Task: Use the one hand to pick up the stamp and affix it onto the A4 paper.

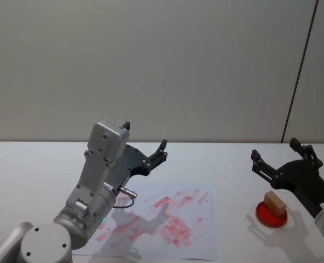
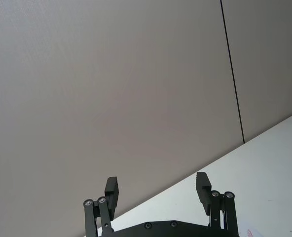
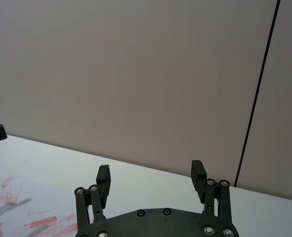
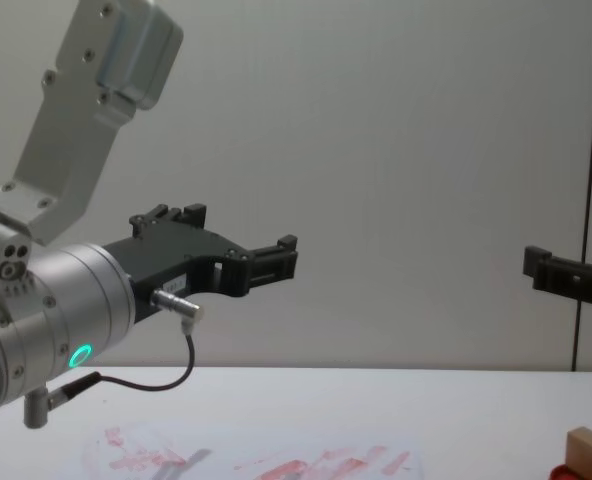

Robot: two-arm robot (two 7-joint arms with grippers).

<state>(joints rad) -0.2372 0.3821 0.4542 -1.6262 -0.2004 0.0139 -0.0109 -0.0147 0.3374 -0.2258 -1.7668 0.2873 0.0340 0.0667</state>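
**Both grippers wide open and empty, stamp sitting on red pad**

The right gripper [image 1: 275, 149] is hovering above the table [image 1: 30, 164] on the robot's right side. Its jaws are spread wide, gripping nothing and touching nothing. In the right wrist view its fingers [image 3: 103, 174] are standing well apart, with bare wall showing between them.

The stamp [image 1: 275, 203] is lying on top of a flat red round pad [image 1: 263, 217], just below the right gripper and clear of both fingers. The pad is sitting on the table to the right of the paper [image 1: 203, 241], near it but not touching. In the chest view the stamp [image 4: 591, 450] is peeking in at the lower right corner.

The paper is lying flat at the middle of the table, carrying red and pink smears.

The left gripper [image 1: 144, 137] is hanging raised over the far left part of the paper. Its jaws are also wide open and empty. In the chest view the left gripper [image 4: 234, 228] is riding well above the table and the paper [image 4: 306, 465], pointing toward the right.
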